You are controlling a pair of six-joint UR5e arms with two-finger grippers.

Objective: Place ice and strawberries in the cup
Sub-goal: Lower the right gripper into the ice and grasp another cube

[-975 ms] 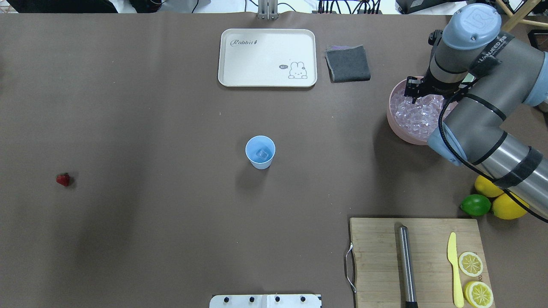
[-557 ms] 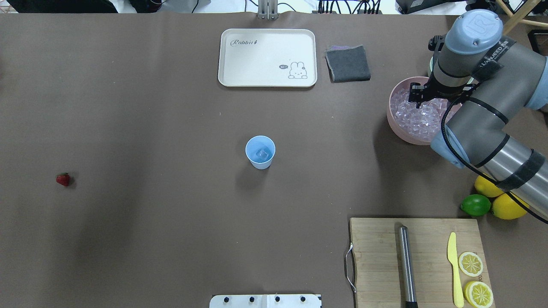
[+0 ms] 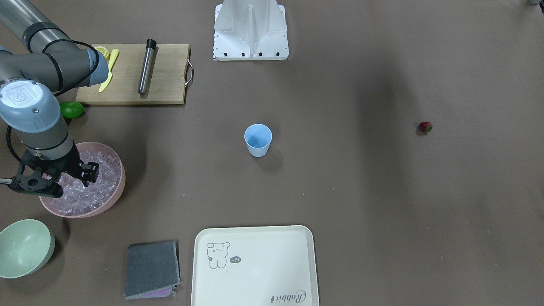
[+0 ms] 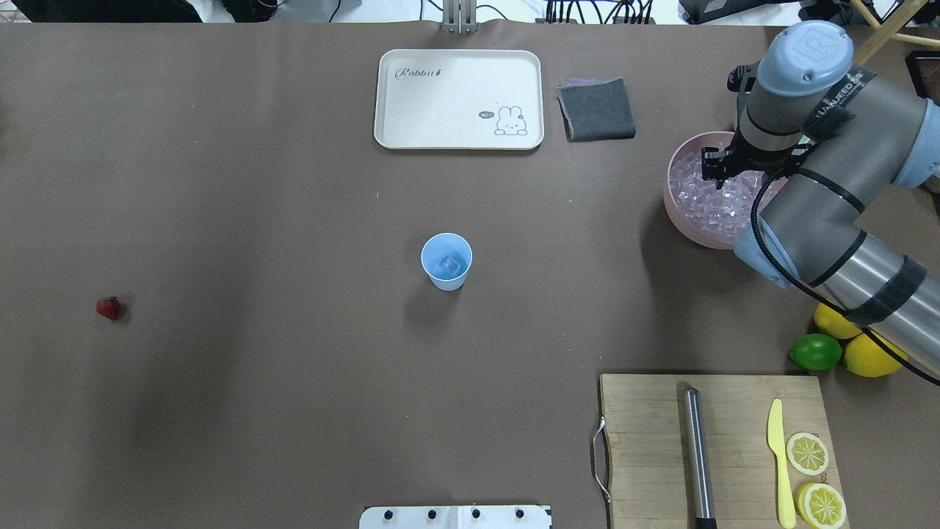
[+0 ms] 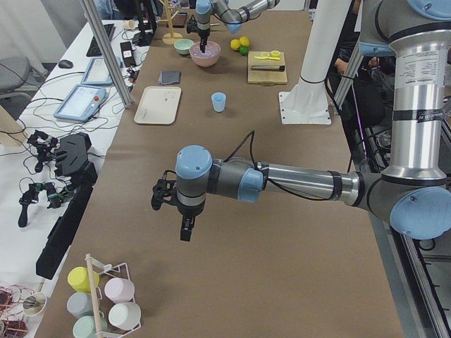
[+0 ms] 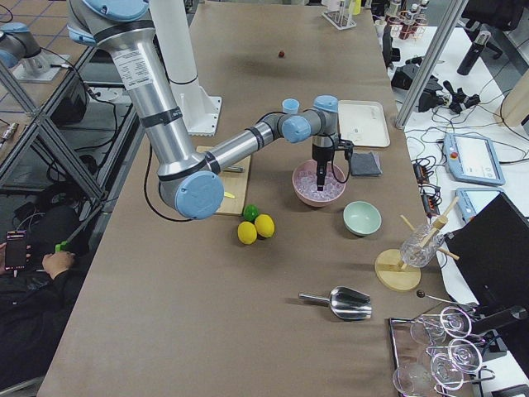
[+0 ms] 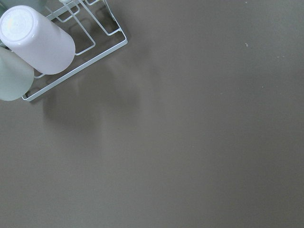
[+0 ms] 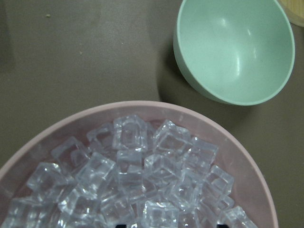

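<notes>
Right claw lowered among ice

The cream tray reads "Rabbit" beside a drawn rabbit whose small speech bubble says "Hi".

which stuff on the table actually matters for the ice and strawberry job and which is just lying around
Part of the job:
- ice in the pink bowl
- strawberry
- blue cup, one cube already inside
- right end effector over the ice

Just lying about:
- rabbit tray
- grey cloth
- green bowl
- cutting board with yellow knife
- lime
</notes>
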